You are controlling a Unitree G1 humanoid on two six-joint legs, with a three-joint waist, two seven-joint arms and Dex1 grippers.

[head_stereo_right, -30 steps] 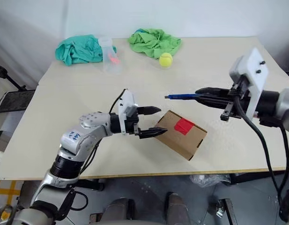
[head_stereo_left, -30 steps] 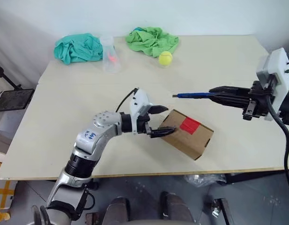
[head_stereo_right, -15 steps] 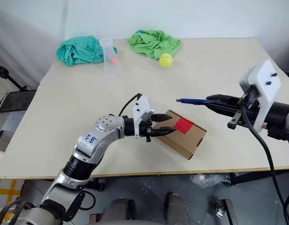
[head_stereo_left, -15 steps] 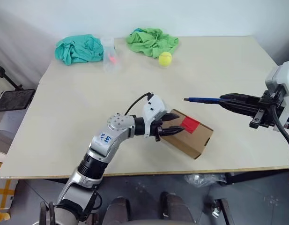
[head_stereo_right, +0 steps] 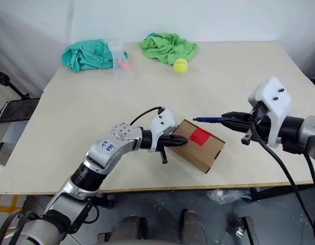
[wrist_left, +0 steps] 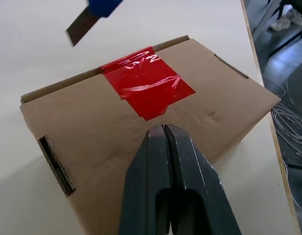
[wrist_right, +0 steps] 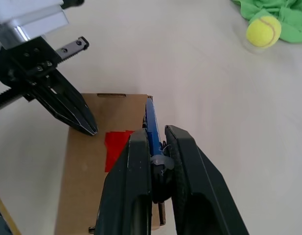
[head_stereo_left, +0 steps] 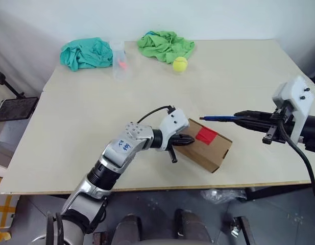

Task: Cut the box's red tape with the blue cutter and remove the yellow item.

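The brown box (head_stereo_left: 214,153) lies near the table's front edge, with the red tape (head_stereo_left: 207,135) on its top face. My left gripper (head_stereo_left: 191,141) is shut with nothing between its fingers. Its tips rest on the box top just short of the red tape (wrist_left: 147,81). From the right, my right gripper (head_stereo_left: 240,115) is shut on the blue cutter (head_stereo_left: 218,118). The cutter's tip hangs a little above the box's far edge, close to the tape. The blade (wrist_left: 81,30) is in the air, off the cardboard. The yellow item is hidden.
A yellow-green tennis ball (head_stereo_left: 180,63) lies at the back beside a green cloth (head_stereo_left: 165,44). A teal cloth (head_stereo_left: 86,52) and a clear plastic cup (head_stereo_left: 118,58) sit at the back left. The table's front edge (head_stereo_left: 147,190) runs just below the box.
My left gripper has shut and moved right, from the box's left end onto its top. My right gripper has sunk with the cutter toward the box.
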